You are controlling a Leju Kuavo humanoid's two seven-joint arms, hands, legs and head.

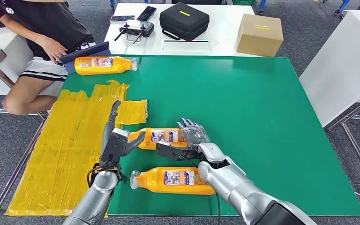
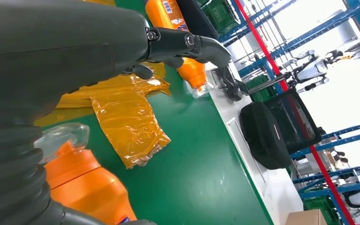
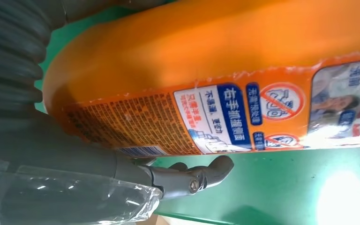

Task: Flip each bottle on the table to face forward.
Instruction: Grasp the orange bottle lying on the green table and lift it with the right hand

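Three orange bottles lie on their sides on the green table (image 1: 262, 117). The middle bottle (image 1: 161, 137) lies between my hands. My right hand (image 1: 194, 133), wrapped in clear film, rests on its base end with fingers spread, and its thumb (image 3: 192, 178) runs along the near side, a strip of green showing between thumb and bottle (image 3: 225, 70). My left hand (image 1: 117, 140) stands open at the neck end, the thumb reaching over the bottle's shoulder. A near bottle (image 1: 176, 180) lies by my right forearm. The far bottle (image 1: 103, 65) lies at the back left corner.
Crumpled yellow film (image 1: 70, 140) covers the table's left side. A person (image 1: 42, 28) sits at the back left with a hand near the far bottle. Behind stands a white table with a black case (image 1: 184, 21), a controller (image 1: 136, 30) and a cardboard box (image 1: 259, 35).
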